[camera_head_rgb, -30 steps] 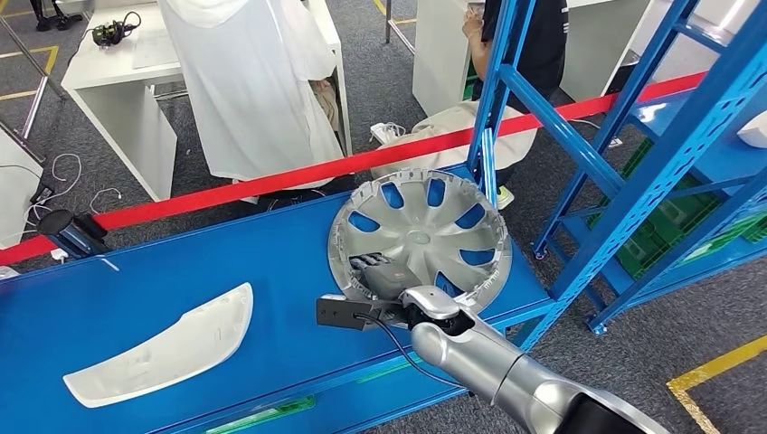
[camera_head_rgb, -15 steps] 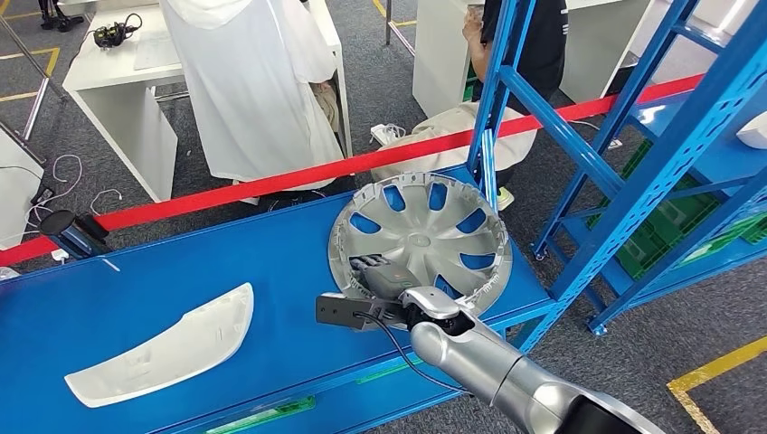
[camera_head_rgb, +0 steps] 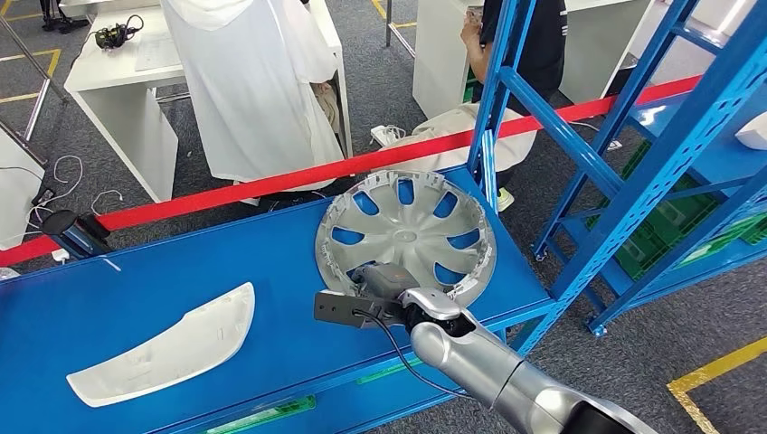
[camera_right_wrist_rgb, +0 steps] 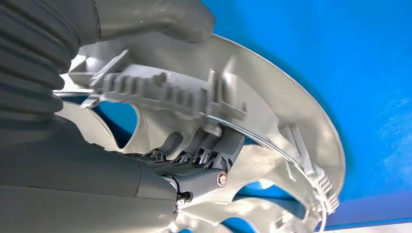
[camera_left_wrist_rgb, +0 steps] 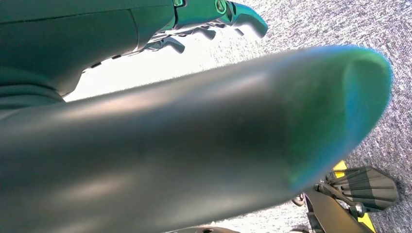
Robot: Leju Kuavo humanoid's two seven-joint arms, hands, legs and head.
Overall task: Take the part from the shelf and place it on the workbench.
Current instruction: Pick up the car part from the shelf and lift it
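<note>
Item: wheel cover [camera_head_rgb: 405, 237], silver, spoked, on the blue shelf [camera_head_rgb: 181, 280] toward its right end, near the back edge. Right hand [camera_head_rgb: 384, 280]: fingers [camera_right_wrist_rgb: 194, 150] hooked inside the cover, thumb over the rim, clamped on the cover, apparently to lift it by its stiff edge. Left hand [camera_left_wrist_rgb: 214, 19]: fingers curled, whether holding anything I cannot tell. White panel [camera_head_rgb: 163, 348] near the shelf's left front. Surroundings: red barrier tape [camera_head_rgb: 271, 181], grey carpet, white tables, a person in a white coat.

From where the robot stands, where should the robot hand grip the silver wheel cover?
On the near rim of the wheel cover, coming from the robot's side. It lies inner side up, so the raised ribbed rim can be pinched there, as the right robot hand does.
</note>
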